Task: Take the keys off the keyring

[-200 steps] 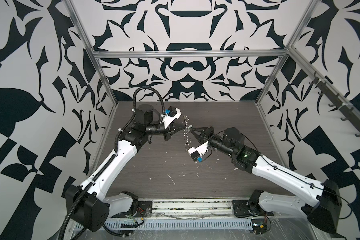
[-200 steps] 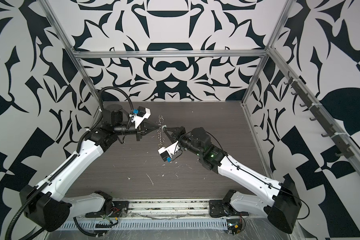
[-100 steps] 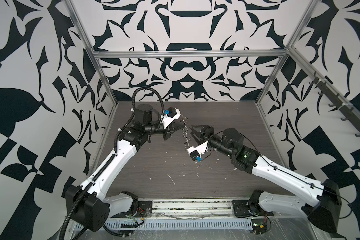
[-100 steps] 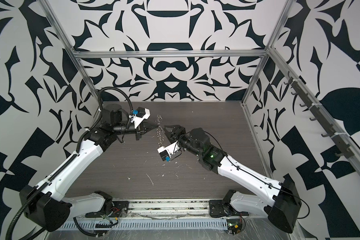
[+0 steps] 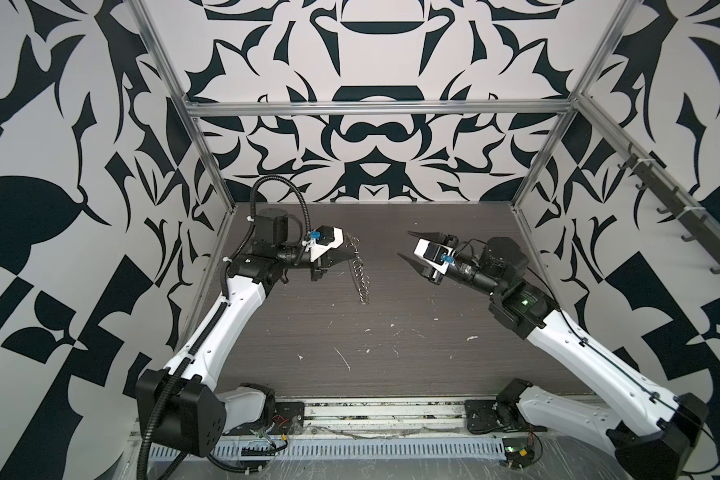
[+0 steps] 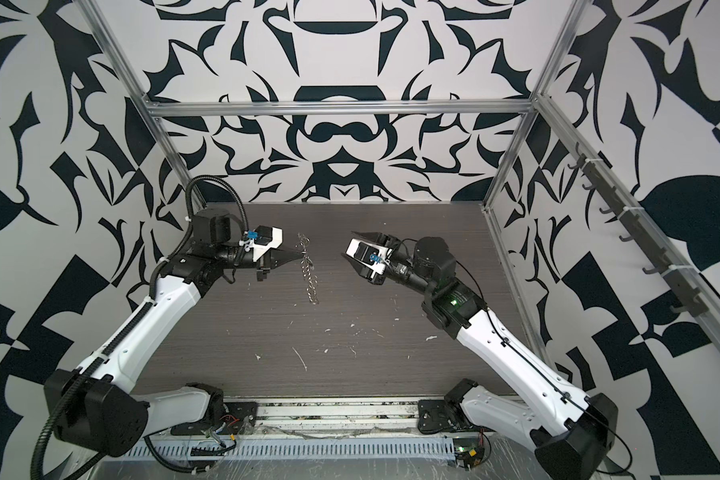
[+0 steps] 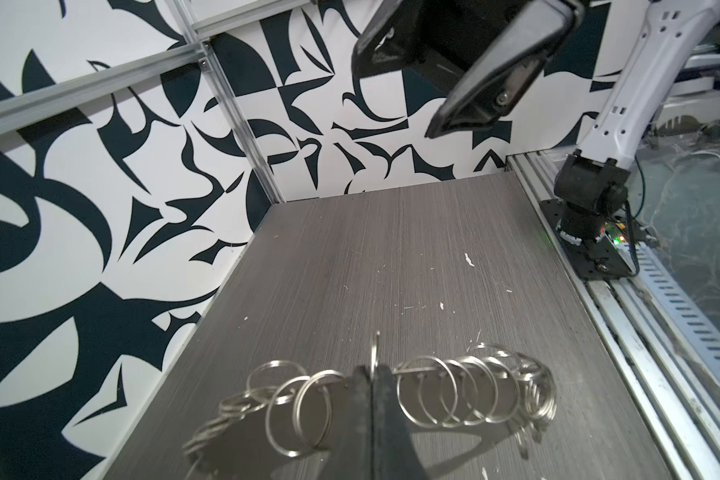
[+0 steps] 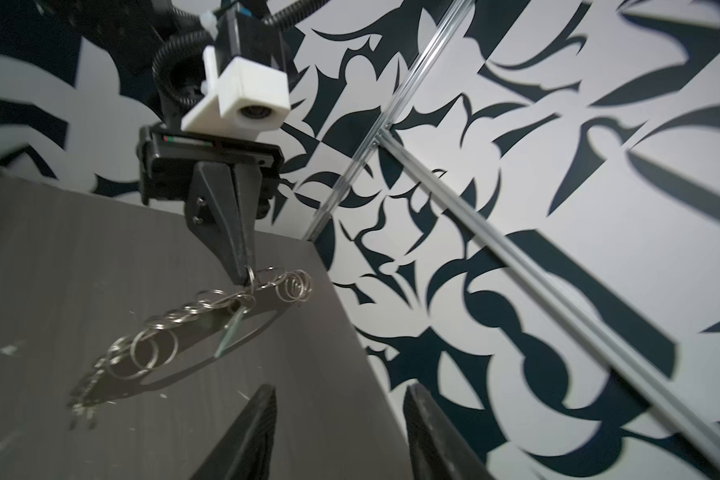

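Observation:
My left gripper (image 5: 352, 256) (image 6: 298, 257) (image 7: 373, 370) is shut on one ring of the keyring (image 5: 360, 274) (image 6: 310, 274) (image 7: 433, 395), held above the dark table. The keyring's chain of small silver split rings (image 8: 163, 328) hangs down from the jaws. A pale mint sliver, the keys' tag (image 8: 230, 332) seen edge-on, dangles among the rings. It is too small to make out in the top views. My right gripper (image 5: 405, 244) (image 6: 348, 245) (image 8: 341, 388) stands open and empty, well to the right of the keyring, pointing towards it.
Small white scraps (image 5: 344, 359) lie scattered on the dark wood-grain table (image 5: 391, 374). Aluminium frame posts (image 5: 537, 153) and patterned walls close in three sides. A slotted rail (image 5: 350, 451) runs along the front. A rack of hooks (image 5: 682, 224) is on the right wall.
My right gripper, shut at the keyring a second ago, has opened, let go and pulled back to the right. The left gripper still holds the keyring in place.

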